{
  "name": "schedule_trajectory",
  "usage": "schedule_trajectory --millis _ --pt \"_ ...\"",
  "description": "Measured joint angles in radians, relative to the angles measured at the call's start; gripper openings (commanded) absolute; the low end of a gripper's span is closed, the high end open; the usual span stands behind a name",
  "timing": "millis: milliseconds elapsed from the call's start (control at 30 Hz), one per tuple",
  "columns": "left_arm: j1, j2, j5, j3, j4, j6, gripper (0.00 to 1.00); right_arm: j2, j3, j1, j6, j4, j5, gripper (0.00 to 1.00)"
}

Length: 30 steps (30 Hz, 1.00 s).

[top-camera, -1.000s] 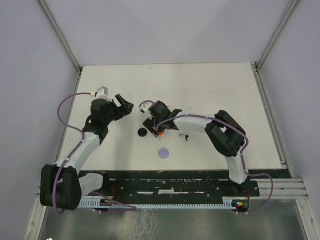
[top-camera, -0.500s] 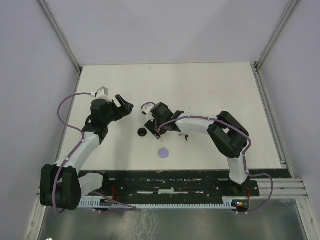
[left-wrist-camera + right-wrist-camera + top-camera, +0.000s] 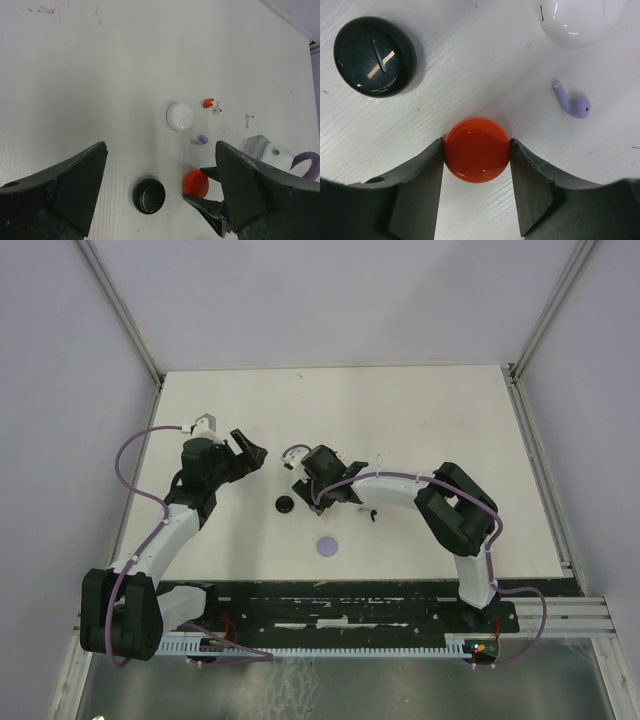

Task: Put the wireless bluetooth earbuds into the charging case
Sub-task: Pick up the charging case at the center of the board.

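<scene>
While my right pincer (image 3: 476,146) sits low on the white tabletop (image 3: 470,80), its two dark fingers (image 3: 420,175) are about half closed. They touch the shiny red round plastic case (image 3: 477,150) on both sides, so I think I have hold of it. My left pincer (image 3: 161,150) hangs wide open above the tabletop with nothing in it. Just beside the red case lies the tiny lavender plastic earbud with a stem (image 3: 572,102), flat on the tabletop and touching nothing. The shiny black round case (image 3: 375,56) is near on the other side, and the smooth white round case (image 3: 580,20) is further up. From my left wrist I also see a tiny red earbud (image 3: 208,103) and a tiny white earbud (image 3: 217,107) close together past the white case. Another little white earbud (image 3: 248,119) lies further off, and none of them is in a case. To do this step well, I should squeeze gently at the middle of the red case, because it is round and smooth and could pop out. I should lift it straight up and slowly, so I don't bump the lavender bud or push the black case.
</scene>
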Motion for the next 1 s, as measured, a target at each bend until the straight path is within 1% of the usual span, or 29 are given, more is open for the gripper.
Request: schedule_trajectory --millis 33,100,200,267,433,567,700,1000 --pt "0.0 0.0 0.002 0.0 0.0 0.0 0.93 0.0 0.0 0.0 0.0 0.0 0.0 0.22" --pt "0.0 0.0 0.01 0.0 0.001 0.0 0.92 -0.005 -0.01 0.0 0.0 0.011 0.005 0.22" --pt "0.0 0.0 0.038 0.0 0.006 -0.001 0.91 -0.045 -0.068 -0.003 -0.001 0.042 0.007 0.18" --pt "0.0 0.0 0.063 0.0 0.012 -0.001 0.9 -0.094 -0.116 -0.009 -0.001 0.051 0.003 0.12" --pt "-0.021 0.0 0.141 -0.016 0.094 -0.015 0.88 -0.246 -0.169 -0.063 0.001 0.084 -0.058 0.08" --pt "-0.072 0.001 0.191 -0.047 0.16 -0.057 0.88 -0.363 -0.172 -0.115 0.0 0.137 -0.117 0.08" --pt "-0.137 0.023 0.23 -0.048 0.217 -0.098 0.88 -0.436 -0.193 -0.134 -0.002 0.167 -0.171 0.07" --pt "-0.253 0.098 0.274 -0.048 0.327 -0.174 0.83 -0.463 -0.218 -0.147 -0.003 0.173 -0.277 0.07"
